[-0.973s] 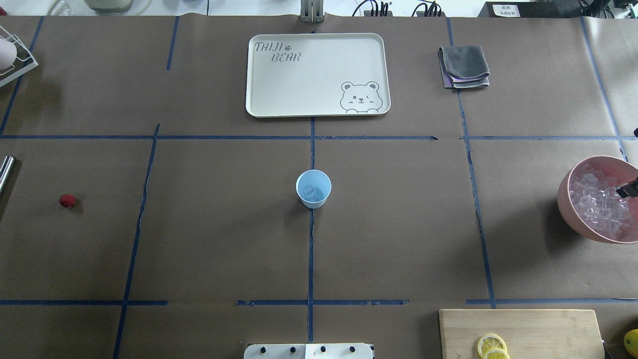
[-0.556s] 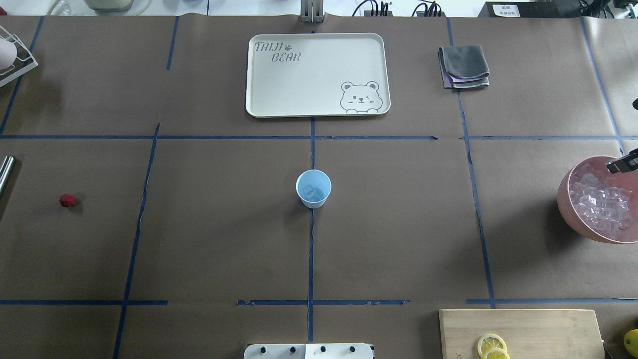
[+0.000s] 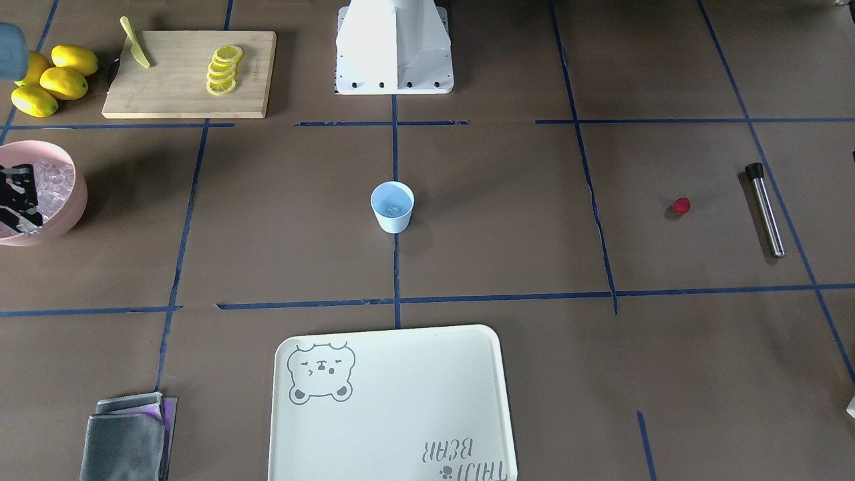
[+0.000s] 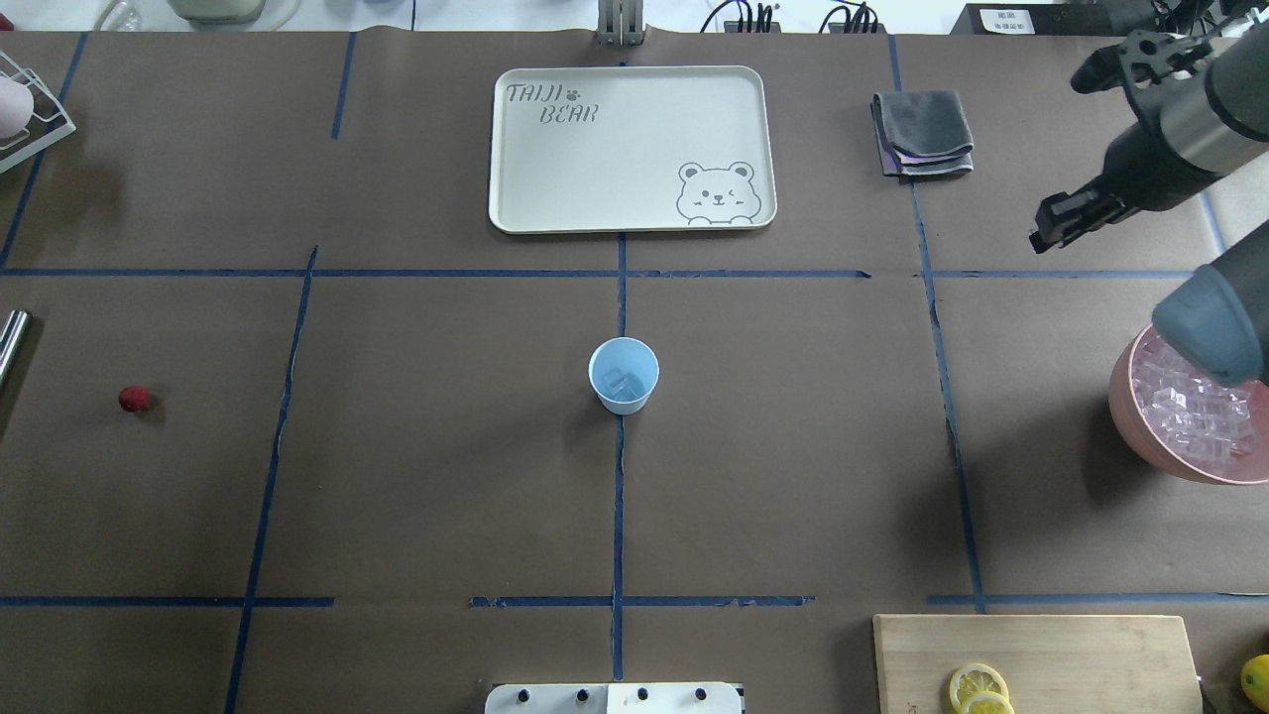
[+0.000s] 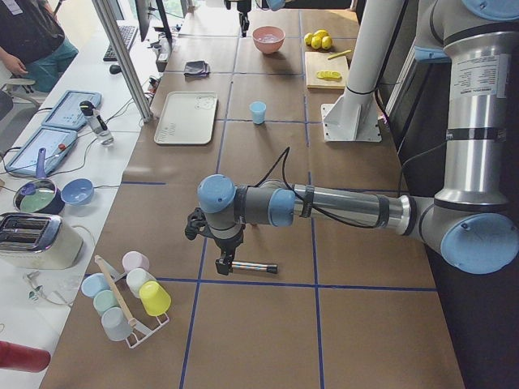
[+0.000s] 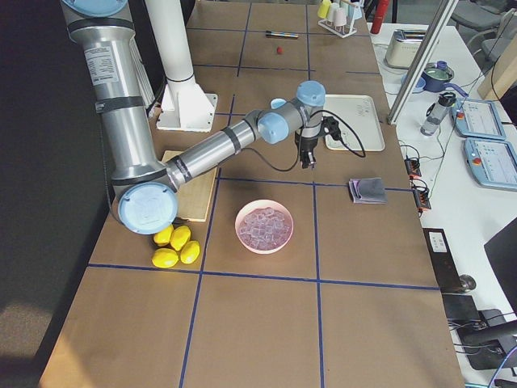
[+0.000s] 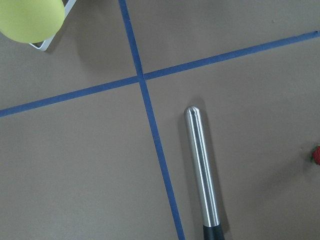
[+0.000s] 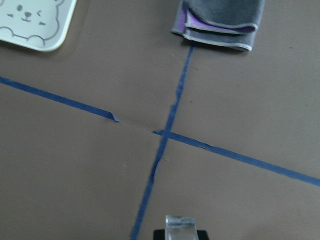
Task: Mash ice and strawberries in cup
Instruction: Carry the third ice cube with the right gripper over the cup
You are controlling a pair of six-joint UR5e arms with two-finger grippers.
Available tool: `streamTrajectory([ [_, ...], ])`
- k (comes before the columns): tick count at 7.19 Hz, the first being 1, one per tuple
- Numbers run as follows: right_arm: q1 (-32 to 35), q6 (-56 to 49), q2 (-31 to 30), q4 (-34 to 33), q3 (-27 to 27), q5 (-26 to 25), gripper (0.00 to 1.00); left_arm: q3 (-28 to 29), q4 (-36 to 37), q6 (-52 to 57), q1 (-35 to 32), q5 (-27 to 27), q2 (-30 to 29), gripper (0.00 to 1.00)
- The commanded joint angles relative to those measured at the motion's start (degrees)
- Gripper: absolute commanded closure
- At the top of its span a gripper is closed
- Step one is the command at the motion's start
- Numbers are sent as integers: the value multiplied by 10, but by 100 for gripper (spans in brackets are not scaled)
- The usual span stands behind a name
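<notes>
The tapered light blue plastic cup (image 4: 624,375) stands upright with glassy clear ice (image 4: 617,381) in its bottom, too blurred to count; far to the cup's robot-left lie one glossy, rounded dark red strawberry (image 4: 135,399) and, beyond it, one smooth steel rod (image 7: 201,167). Well to the cup's robot-right one round pink bowl (image 4: 1120,402) holds heaped cubes (image 4: 1200,416), and the right gripper (image 4: 1046,230), high on that same side, pinches one clear ice cube (image 8: 179,224) in narrow jaws. The left gripper (image 5: 222,263) hangs over the rod, its jaws impossible to judge
</notes>
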Motion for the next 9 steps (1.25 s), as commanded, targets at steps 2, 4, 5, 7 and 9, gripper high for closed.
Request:
streamTrajectory([
  [2,-129,203,140,-51,-10,-81,100,1,0,0,0,0,-10,0],
  [4,-207,318,249,-82,-58,-150,100,1,0,0,0,0,-10,0],
  [5,-244,361,287,-81,-91,-180,100,2,0,0,0,0,-10,0],
  [7,-262,377,311,-81,-118,-192,100,1,0,0,0,0,-10,0],
  [9,-283,395,331,-81,-148,-212,100,2,0,0,0,0,-10,0],
])
